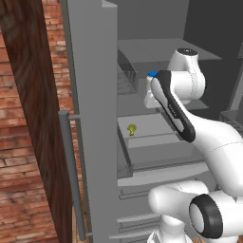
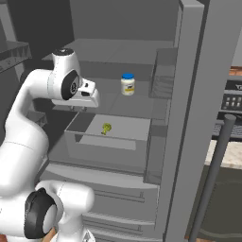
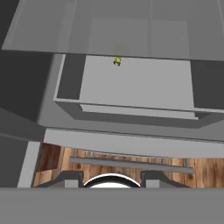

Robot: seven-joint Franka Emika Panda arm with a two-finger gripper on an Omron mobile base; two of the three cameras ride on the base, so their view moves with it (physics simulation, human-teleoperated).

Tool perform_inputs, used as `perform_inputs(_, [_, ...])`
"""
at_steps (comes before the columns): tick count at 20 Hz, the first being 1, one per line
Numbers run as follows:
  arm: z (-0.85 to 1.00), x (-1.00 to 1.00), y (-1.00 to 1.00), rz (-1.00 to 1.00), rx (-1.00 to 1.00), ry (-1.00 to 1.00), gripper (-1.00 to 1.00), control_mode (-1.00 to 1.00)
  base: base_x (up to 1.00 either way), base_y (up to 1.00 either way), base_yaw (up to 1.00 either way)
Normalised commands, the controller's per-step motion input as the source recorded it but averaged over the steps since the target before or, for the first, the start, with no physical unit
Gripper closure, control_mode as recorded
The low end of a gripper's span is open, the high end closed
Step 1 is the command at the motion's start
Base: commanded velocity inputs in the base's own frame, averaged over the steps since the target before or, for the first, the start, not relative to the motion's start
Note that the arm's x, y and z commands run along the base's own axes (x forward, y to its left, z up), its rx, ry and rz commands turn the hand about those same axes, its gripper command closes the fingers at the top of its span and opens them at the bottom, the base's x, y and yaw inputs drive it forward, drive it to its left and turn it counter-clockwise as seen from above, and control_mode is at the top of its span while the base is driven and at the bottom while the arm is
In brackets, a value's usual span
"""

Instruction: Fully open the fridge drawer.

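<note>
The white arm's two-finger gripper (image 2: 78, 108), jaw state impossible to tell, hovers over the wide light-grey glassy-walled fridge drawer (image 3: 131, 111), whose long front lip runs crosswise through the middle of the hand view, already partway out.

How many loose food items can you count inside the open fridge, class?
2. A small yellow-green item lies on the floor of the fridge drawer, near its back. A blue-lidded jar stands on the shelf above it. Others could be hidden behind the arm.
</note>
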Motion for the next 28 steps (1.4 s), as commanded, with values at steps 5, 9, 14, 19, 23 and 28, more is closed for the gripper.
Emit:
perform_inputs(5, [-0.01, 0.0, -0.07, 0.0, -0.01, 0.0, -1.0, -1.0, 0.0, 0.0, 0.0])
perform_inputs(9, [0.0, 0.0, 0.0, 0.0, 0.0, 0.0, -1.0, -1.0, 0.0, 0.0, 0.0])
perform_inputs(14, [-0.03, 0.0, -0.1, -0.01, 0.0, 0.0, -1.0, -1.0, 0.0, 0.0, 0.0])
perform_inputs(19, [-0.37, 0.05, -0.12, -0.01, 0.0, 0.0, -1.0, -1.0, 0.0, 0.0, 0.0])
perform_inputs(23, [-0.67, 0.14, -0.03, 0.0, 0.0, -0.01, -1.0, -1.0, 0.0, 0.0, 0.0])
perform_inputs(28, [-0.56, 0.23, -0.04, 0.0, 0.0, -0.01, -1.0, -1.0, 0.0, 0.0, 0.0])
